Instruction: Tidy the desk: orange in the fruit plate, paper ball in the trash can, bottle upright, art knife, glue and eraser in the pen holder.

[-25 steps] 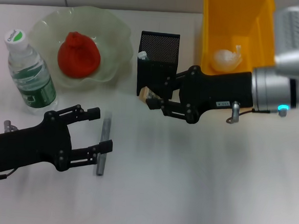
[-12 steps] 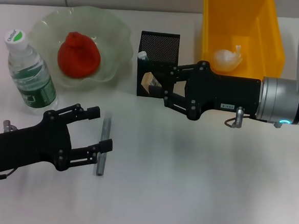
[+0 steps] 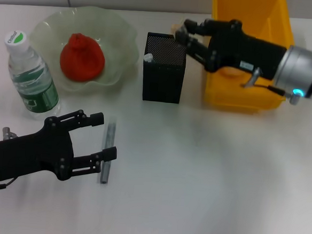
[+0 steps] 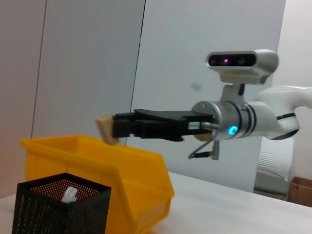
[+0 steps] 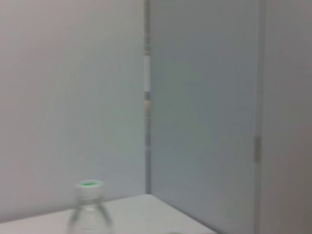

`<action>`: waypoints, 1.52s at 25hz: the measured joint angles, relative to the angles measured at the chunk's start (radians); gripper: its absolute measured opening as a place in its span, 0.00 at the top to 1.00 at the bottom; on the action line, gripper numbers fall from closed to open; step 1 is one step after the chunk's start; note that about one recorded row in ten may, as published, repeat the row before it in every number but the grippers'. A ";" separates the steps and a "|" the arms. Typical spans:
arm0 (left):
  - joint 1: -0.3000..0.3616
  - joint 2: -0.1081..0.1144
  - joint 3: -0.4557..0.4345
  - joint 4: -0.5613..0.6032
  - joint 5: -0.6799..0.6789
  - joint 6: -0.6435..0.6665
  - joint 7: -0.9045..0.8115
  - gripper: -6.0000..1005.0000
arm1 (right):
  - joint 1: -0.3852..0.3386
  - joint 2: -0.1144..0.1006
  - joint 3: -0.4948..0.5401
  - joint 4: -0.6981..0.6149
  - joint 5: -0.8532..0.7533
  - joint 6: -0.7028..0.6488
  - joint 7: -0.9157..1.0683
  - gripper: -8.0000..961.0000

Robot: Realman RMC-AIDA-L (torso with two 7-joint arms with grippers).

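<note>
My right gripper (image 3: 182, 32) is shut on a tan eraser (image 3: 177, 27), held in the air just behind the back right corner of the black mesh pen holder (image 3: 164, 69). The left wrist view shows that eraser (image 4: 106, 129) well above the holder (image 4: 58, 207). A white-capped item (image 3: 148, 56) stands inside the holder. The grey art knife (image 3: 106, 156) lies on the table at the fingertips of my open left gripper (image 3: 105, 136). The orange (image 3: 82, 55) sits in the green fruit plate (image 3: 124, 37). The bottle (image 3: 30, 79) stands upright. My right arm hides the paper ball.
The yellow trash can (image 3: 243, 96) stands to the right of the pen holder, under my right arm. The white table stretches across the front and right. In the right wrist view, the bottle (image 5: 87, 204) shows blurred before a plain wall.
My right gripper has carried the eraser from in front of the pen holder, up and back past the holder's top. The left arm and the knife have not moved.
</note>
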 joint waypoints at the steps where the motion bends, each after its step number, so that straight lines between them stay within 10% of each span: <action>1: 0.000 0.000 0.000 0.000 0.000 0.000 0.000 0.20 | 0.015 0.000 -0.006 0.000 0.002 0.039 0.004 0.72; 19: -0.002 0.004 0.000 0.000 -0.002 0.000 0.009 0.20 | 0.059 -0.001 -0.025 0.014 -0.003 0.112 0.022 0.71; 29: 0.000 0.005 0.000 0.001 -0.002 0.009 0.009 0.20 | 0.059 0.002 -0.020 0.013 0.004 0.116 0.021 0.24; 38: 0.000 0.005 0.000 0.003 -0.001 0.011 0.009 0.20 | 0.046 0.002 -0.010 0.005 0.052 0.081 0.023 0.22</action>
